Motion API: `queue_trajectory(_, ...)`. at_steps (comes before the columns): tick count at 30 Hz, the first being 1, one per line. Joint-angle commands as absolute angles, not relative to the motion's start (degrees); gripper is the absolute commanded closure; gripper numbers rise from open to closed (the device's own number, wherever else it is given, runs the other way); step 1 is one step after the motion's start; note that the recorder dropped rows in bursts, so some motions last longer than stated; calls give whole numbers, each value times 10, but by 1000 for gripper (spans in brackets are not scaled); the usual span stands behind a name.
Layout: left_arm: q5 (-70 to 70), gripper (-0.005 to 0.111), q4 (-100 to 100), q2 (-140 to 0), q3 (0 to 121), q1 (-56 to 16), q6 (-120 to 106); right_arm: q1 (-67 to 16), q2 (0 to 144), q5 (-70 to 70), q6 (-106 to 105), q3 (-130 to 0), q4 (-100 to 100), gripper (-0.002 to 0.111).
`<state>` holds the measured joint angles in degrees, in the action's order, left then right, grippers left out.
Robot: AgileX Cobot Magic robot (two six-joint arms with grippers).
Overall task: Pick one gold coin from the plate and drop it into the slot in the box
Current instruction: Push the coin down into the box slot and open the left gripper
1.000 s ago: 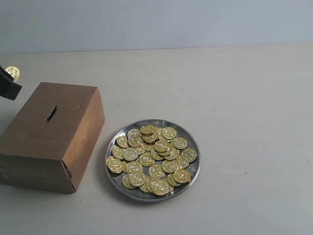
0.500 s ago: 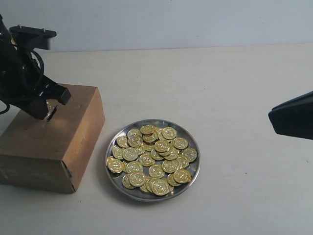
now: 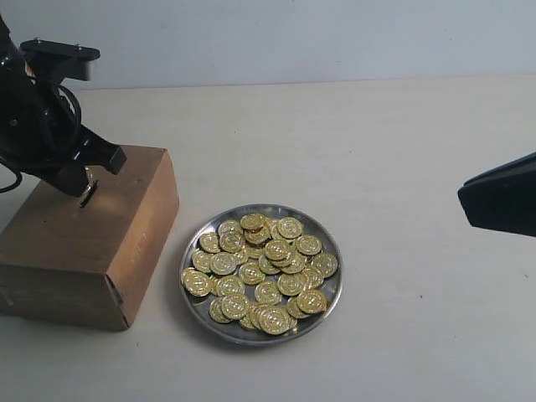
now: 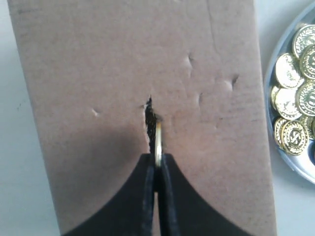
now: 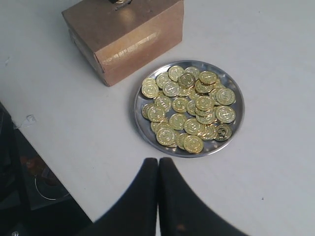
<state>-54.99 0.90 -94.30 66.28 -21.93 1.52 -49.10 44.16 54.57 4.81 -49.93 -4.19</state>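
My left gripper (image 4: 157, 158) is shut on a gold coin (image 4: 158, 140) held on edge, its free end at the dark slot (image 4: 149, 120) in the top of the brown box (image 4: 98, 59). From outside, that gripper (image 3: 86, 191) hangs over the box (image 3: 100, 243) with the slot still in sight. The silver plate (image 3: 330, 295) lies right of the box, heaped with several gold coins (image 3: 268, 268). My right gripper (image 5: 158, 162) is shut and empty above the table, short of the plate (image 5: 142, 123); it shows as a dark wedge (image 3: 501, 205) at the right edge.
The box and plate rest on a pale table (image 3: 402, 142) with a grey wall behind. In the right wrist view the table's edge (image 5: 39, 147) drops off to dark floor beside the gripper.
A second ago only a tip of the left gripper with the coin showed at the far left. It swung over the box, and the right gripper came into sight. Little change since half a second ago.
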Motion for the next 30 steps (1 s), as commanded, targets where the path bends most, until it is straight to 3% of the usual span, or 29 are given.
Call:
queue_trajectory(1, -542, 107, 13, -946, 668, -217, 22, -489, 438, 538, 47, -495, -41, 108)
queue_trajectory(30, -548, 107, 26, -946, 668, -217, 31, -489, 438, 538, 47, -495, -43, 108)
